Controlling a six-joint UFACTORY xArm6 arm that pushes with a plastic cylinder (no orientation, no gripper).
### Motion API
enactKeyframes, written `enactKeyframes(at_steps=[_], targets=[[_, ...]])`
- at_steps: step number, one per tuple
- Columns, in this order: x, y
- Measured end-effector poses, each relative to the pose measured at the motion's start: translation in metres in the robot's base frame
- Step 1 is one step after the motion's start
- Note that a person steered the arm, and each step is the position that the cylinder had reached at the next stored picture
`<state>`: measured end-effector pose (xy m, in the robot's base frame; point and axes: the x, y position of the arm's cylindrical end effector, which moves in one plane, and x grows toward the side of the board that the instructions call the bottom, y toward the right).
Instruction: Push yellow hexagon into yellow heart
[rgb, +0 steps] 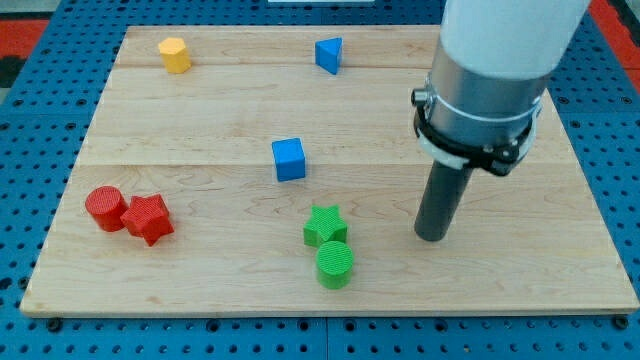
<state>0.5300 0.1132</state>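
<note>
Camera view: rod (441, 196) upright, my tip (432, 238) right of green star (325, 224), grasping nothing.

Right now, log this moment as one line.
my tip: right of green star | yellow hexagon: top left, untouched | yellow heart: not visible

Lab: blue pegboard (30, 120), robot rig

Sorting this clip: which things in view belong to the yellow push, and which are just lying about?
Job: yellow block at the view's top left; my tip, far from it at the right. No second yellow block shows.

Lying about: blue triangle, blue cube, red cylinder, red star, green star, green cylinder.
</note>
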Motion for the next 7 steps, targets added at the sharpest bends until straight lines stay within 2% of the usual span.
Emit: enactKeyframes(at_steps=[3, 5, 7], targets=[[-0.014, 0.008], [-0.075, 0.005], [-0.108, -0.038]])
